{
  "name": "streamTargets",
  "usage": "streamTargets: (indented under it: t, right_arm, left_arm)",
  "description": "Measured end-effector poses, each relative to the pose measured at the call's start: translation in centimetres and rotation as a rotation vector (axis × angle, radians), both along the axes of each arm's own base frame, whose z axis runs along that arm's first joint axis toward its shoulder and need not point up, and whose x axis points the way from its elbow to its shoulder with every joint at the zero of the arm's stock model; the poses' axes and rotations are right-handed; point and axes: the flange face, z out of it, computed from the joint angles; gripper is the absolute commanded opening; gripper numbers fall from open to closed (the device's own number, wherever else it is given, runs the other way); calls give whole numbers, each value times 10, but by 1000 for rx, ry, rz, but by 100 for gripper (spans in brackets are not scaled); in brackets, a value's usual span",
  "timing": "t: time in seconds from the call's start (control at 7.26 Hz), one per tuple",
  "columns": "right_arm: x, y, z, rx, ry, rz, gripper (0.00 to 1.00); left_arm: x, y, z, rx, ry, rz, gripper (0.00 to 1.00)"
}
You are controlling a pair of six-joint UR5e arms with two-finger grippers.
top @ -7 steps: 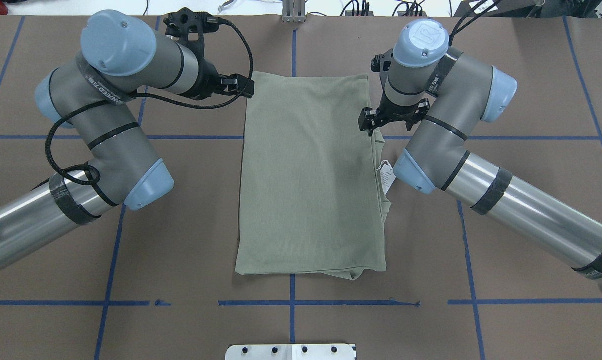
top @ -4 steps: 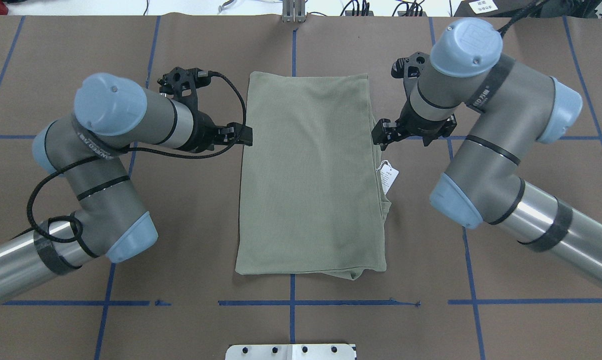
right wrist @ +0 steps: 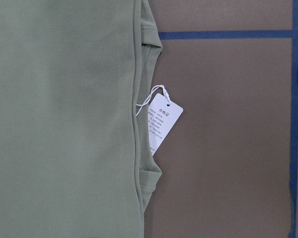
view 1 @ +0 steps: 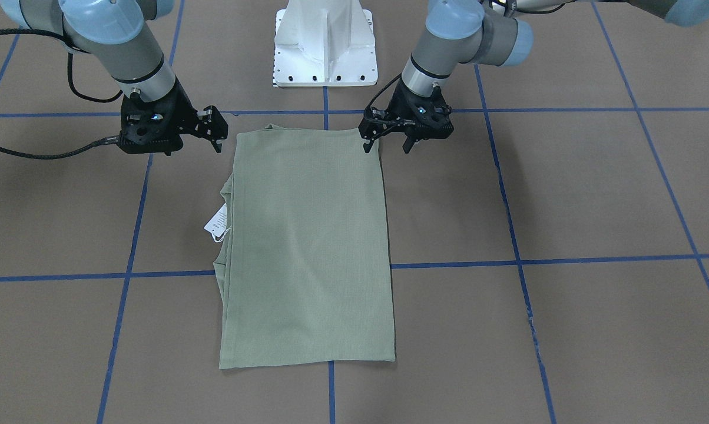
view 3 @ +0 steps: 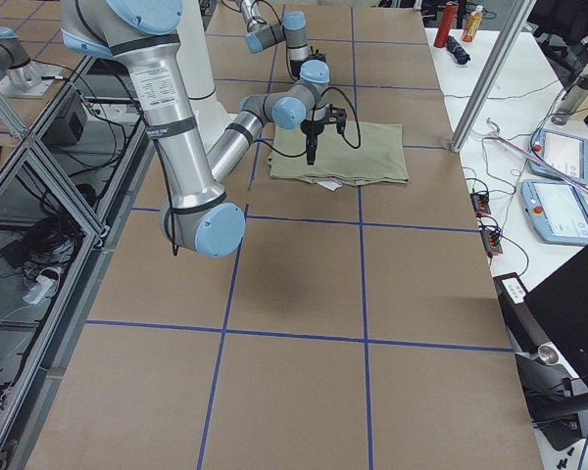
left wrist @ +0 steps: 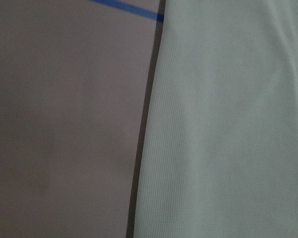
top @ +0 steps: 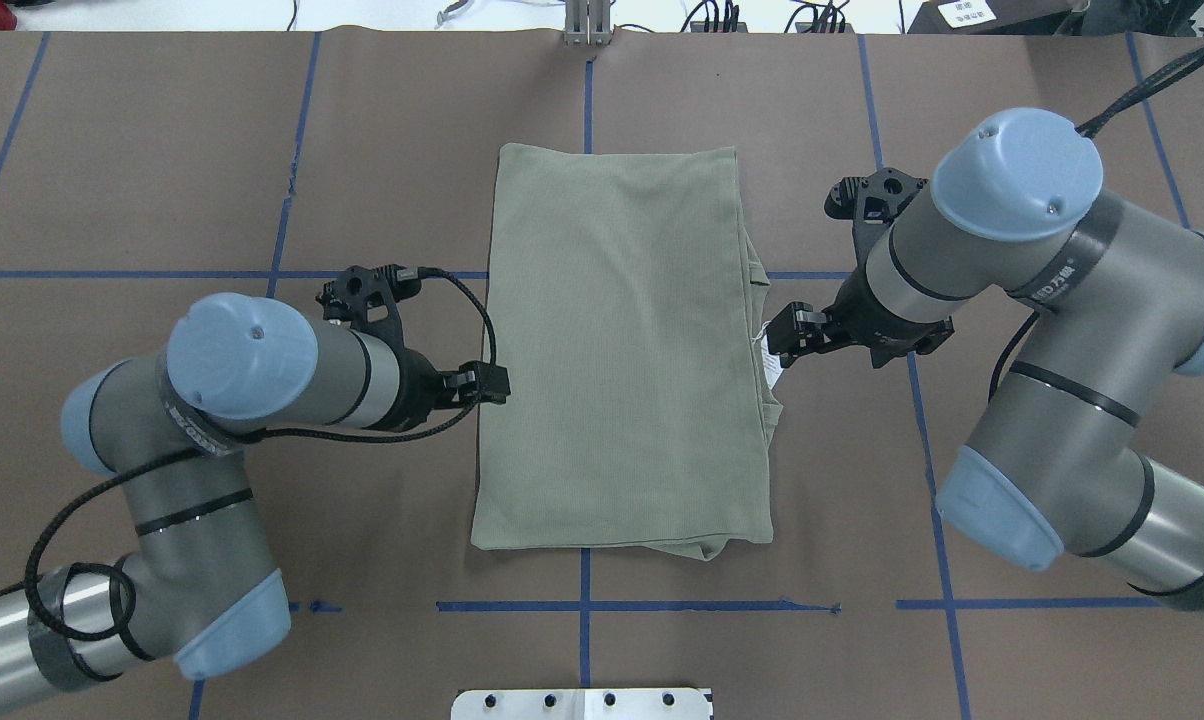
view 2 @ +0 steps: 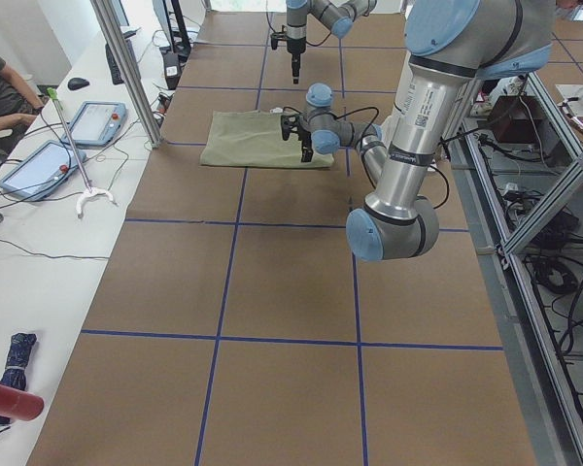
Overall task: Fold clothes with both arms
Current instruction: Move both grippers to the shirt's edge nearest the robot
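The sage-green shirt [top: 617, 350] lies flat on the brown table, folded into a tall rectangle; it also shows in the front view [view 1: 307, 247]. Its white paper tag [right wrist: 164, 124] sticks out at the robot's right side [view 1: 216, 224]. My left gripper [top: 494, 385] hovers at the shirt's left edge, open and empty, fingers apart in the front view [view 1: 387, 141]. My right gripper [top: 777, 340] hovers beside the right edge over the tag, open and empty [view 1: 214, 129]. The left wrist view shows only the shirt's edge [left wrist: 223, 124] on the table.
The white pedestal base [view 1: 325, 44] stands at the robot's side of the table. Blue tape lines [top: 582, 606] grid the brown paper. A person [view 2: 0, 87] and tablets [view 2: 39, 165] are at a side bench beyond the table's far edge.
Both arms have drawn back toward the robot along the shirt's two long edges, from its far corners to about mid-length. The shirt has not moved.
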Motion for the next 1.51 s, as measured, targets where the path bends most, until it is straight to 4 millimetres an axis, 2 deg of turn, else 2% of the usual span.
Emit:
streamTargets:
  t: [0.14, 0.28, 0.41, 0.96, 1.51]
  right_arm:
    - [0, 8, 0, -8, -4, 1, 100]
    - [0, 12, 0, -12, -6, 0, 100]
    - [0, 14, 0, -15, -5, 0, 100]
    - [-2, 14, 3, -22, 0, -1, 100]
    - [-2, 13, 5, -23, 2, 0, 100]
  left_arm:
    - [17, 29, -2, -38, -16, 8, 98]
    - [32, 48, 0, -54, -30, 14, 96]
    - [43, 55, 4, -61, -44, 12, 95]
    - [55, 55, 10, -81, -64, -11, 76]
    - [61, 54, 18, -94, -80, -18, 67]
